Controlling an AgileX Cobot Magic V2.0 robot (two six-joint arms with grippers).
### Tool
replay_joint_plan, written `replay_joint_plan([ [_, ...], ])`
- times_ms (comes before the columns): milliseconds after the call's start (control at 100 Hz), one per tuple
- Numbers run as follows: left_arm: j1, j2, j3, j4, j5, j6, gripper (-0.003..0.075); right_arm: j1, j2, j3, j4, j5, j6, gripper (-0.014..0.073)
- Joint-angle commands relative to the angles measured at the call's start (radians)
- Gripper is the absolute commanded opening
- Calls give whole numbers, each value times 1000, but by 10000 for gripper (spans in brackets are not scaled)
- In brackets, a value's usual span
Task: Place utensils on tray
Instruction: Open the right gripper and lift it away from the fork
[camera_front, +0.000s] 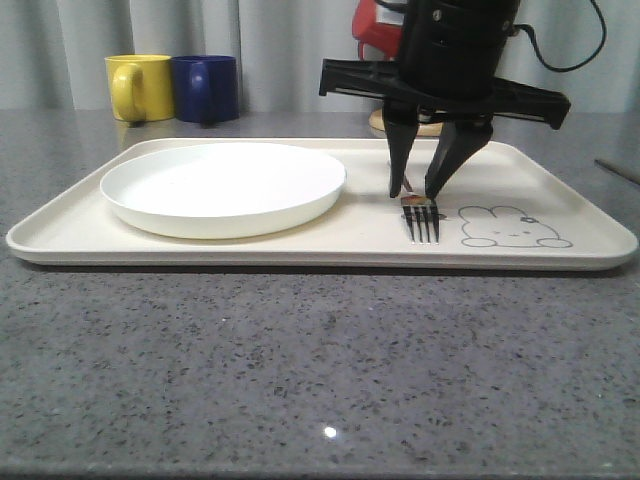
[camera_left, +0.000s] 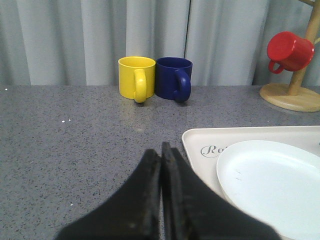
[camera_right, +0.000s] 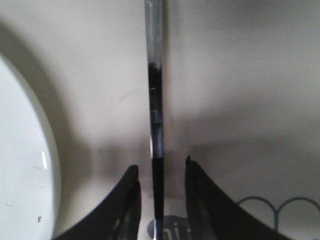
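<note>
A silver fork (camera_front: 421, 220) lies flat on the cream tray (camera_front: 360, 238), its tines toward the front rim, just left of the rabbit drawing (camera_front: 510, 228). My right gripper (camera_front: 414, 190) hangs straight over it, open, one finger on each side of the handle. In the right wrist view the fork handle (camera_right: 156, 120) runs between the spread fingers of the right gripper (camera_right: 160, 170) with a gap on both sides. My left gripper (camera_left: 161, 152) is shut on nothing, above the grey table beside the tray's corner (camera_left: 197, 137).
A round white plate (camera_front: 222, 186) takes up the tray's left half. A yellow mug (camera_front: 140, 87) and a blue mug (camera_front: 206, 88) stand behind the tray. A red mug (camera_left: 289, 51) hangs on a wooden stand (camera_left: 292, 96). A slim flat thing (camera_front: 617, 170) lies at the table's far right.
</note>
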Motion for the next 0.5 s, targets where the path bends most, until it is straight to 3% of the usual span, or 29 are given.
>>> replay_joint_plan([
  [0, -8, 5, -29, -4, -73, -4, -18, 0, -66, -50, -5, -27, -60, 251],
  [230, -8, 5, -29, -4, -71, -4, -18, -47, -130, -109, -4, 48, -228, 251],
  [490, -8, 6, -29, -4, -69, -4, -18, -264, -160, -107, -4, 161, -390, 251],
])
